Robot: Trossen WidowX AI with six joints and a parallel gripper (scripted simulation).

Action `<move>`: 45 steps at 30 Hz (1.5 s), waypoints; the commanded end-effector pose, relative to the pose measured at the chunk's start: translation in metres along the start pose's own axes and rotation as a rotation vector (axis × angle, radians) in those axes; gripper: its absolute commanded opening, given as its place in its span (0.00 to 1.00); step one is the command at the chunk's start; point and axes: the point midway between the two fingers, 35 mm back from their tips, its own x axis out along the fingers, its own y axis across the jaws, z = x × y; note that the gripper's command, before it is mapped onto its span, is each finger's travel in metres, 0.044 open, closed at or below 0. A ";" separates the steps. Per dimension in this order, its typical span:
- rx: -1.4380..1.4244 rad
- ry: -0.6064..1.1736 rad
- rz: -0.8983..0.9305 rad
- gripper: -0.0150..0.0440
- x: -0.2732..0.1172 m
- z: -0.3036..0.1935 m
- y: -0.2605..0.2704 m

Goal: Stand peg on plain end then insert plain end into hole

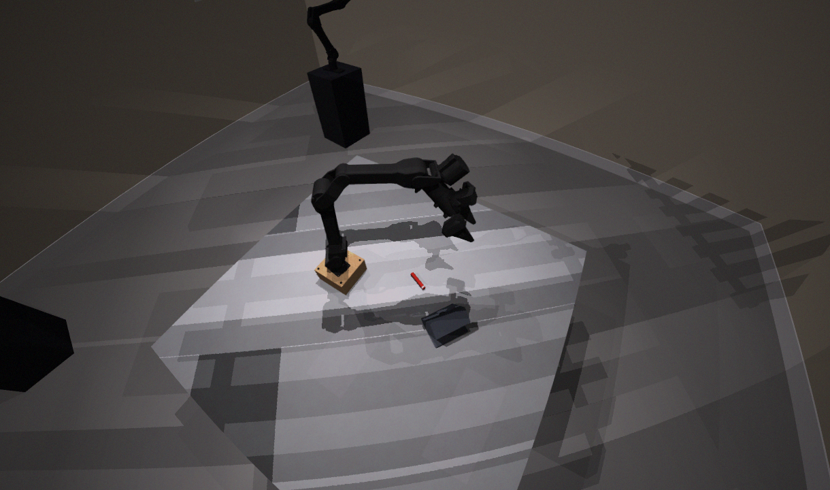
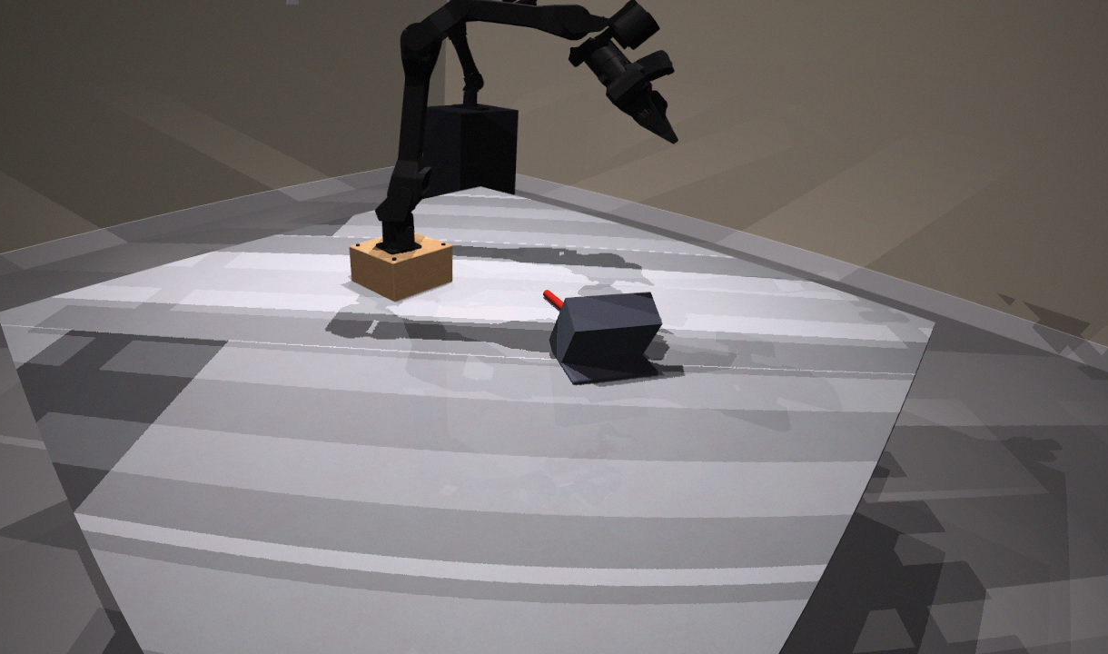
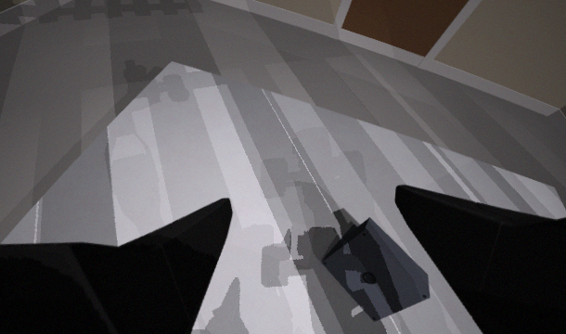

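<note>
- The first step, the standing up of the peg, is judged to be in hand, and its pick-up has not yet been made
- The slim red cylindrical peg with a white band near one end is seen lying on its side on the pale grey flat desk, between the light-brown wooden base block and the dark blue-grey sloped panel; its banded end is turned towards the panel
- The black two-fingered pincer is held high above the desk, tilted downward, with its fingers spread about as wide as they go and nothing gripped
- In the wrist view the small round hole is shown in the panel's face, while the peg is not seen there
- For the next move, the pincer should be brought back over the peg, turned so that the fingers are set across its length, then lowered and closed
- A grip nearer the banded end would probably be best, so that the plain end is left free to be set down
- Care would be needed beside the panel, by which a finger could be caught; if the peg is released while leaning, it could be toppled
</note>
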 end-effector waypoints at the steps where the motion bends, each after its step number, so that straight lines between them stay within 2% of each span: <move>1: 0.054 0.093 0.017 1.00 0.020 -0.026 0.001; 18: 0.369 0.474 0.036 1.00 0.066 -0.133 -0.006; 35: 0.745 0.877 -0.048 1.00 0.071 -0.238 -0.012; 45: 0.761 0.893 -0.054 1.00 0.074 -0.245 -0.011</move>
